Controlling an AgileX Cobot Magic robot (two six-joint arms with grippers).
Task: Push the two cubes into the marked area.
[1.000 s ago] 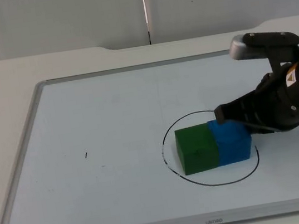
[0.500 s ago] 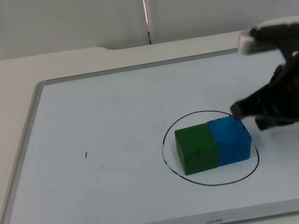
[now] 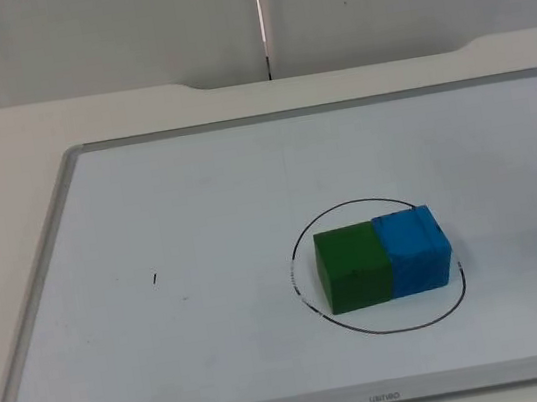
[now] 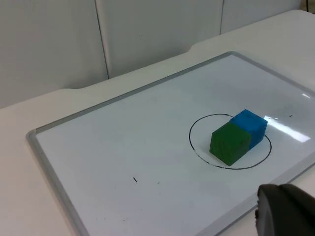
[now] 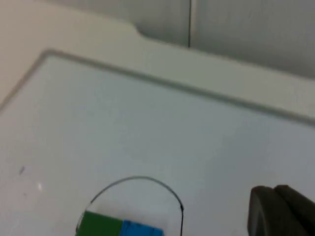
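A green cube [image 3: 354, 267] and a blue cube [image 3: 414, 250] stand side by side, touching, inside the black drawn circle [image 3: 389, 329] on the whiteboard. The blue cube's far right corner reaches the line. In the left wrist view the green cube [image 4: 227, 142] is nearer than the blue cube [image 4: 251, 125], and one black fingertip [image 4: 285, 211] of my left gripper hangs well clear of them near the board's edge. The right wrist view looks down from high up at the circle [image 5: 138, 178], the green cube [image 5: 101, 226] and blue cube [image 5: 142, 230], with the right gripper's fingertip [image 5: 280, 211] far from both.
The whiteboard has a raised grey frame [image 3: 44, 285] all round and lies on the white table. Small black pen marks [image 3: 155, 278] dot its surface. A grey partition wall [image 3: 122, 31] closes the back.
The right arm, which was against the blue cube's right side, pulled away to the right and left the top view. The cubes stayed where they were.
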